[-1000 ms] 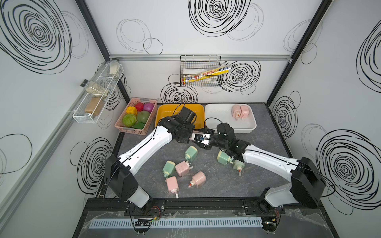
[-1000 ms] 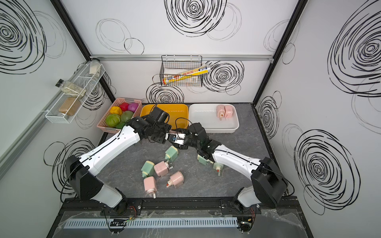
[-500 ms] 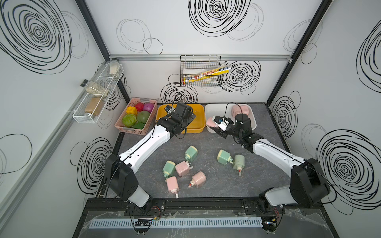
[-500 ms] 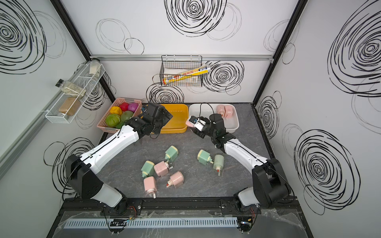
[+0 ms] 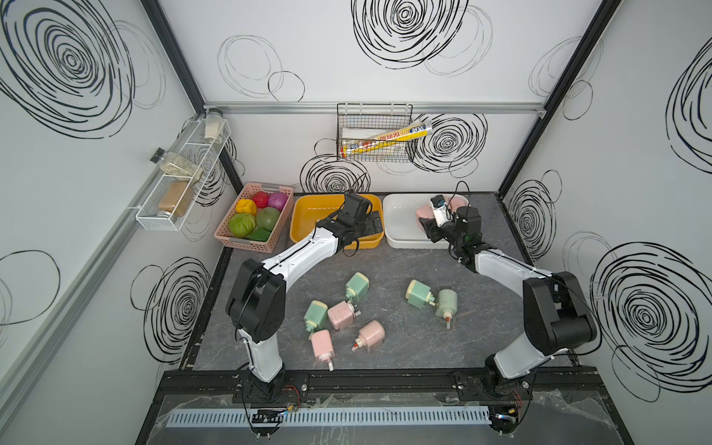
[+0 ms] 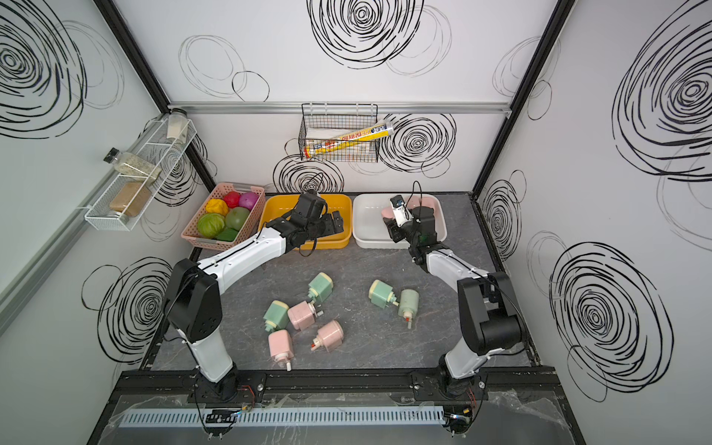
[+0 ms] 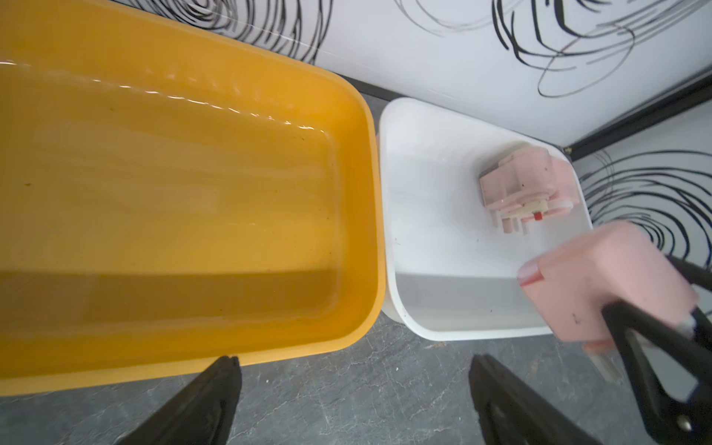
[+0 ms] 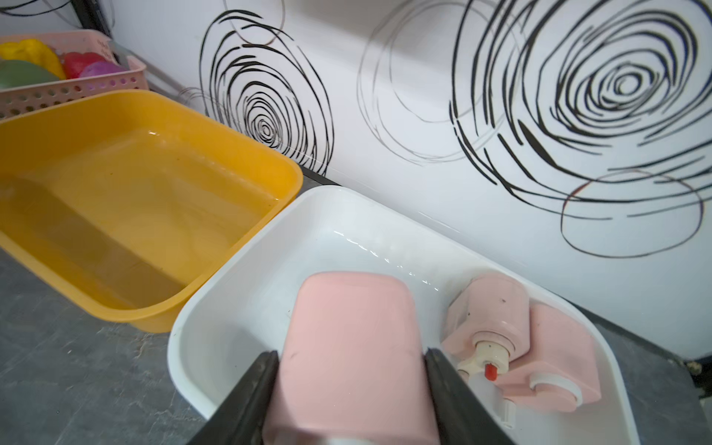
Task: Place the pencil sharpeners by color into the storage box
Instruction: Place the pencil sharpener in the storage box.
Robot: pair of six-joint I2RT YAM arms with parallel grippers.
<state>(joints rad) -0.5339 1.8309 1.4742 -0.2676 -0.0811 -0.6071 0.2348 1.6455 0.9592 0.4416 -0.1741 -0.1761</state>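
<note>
Right gripper [image 8: 350,356] is clamped on a pink pencil sharpener [image 8: 346,327] over the near edge of the white bin [image 8: 231,277]; from above its wrist mostly hides it. Two more pink sharpeners [image 8: 497,312] lie inside. Left gripper [image 7: 354,370] gapes wide, empty, beside that bin.

Both top views look down from six o'clock; close wrist views face twelve, sharing yellow tub [image 7: 185,215] and white tub [image 8: 239,304].

Grey tabletop [image 5: 404,354] carries pink basket [image 5: 246,243], yellow tub [image 5: 304,215], white tub [image 5: 400,227] and seven loose pencil sharpeners [image 5: 341,315].
</note>
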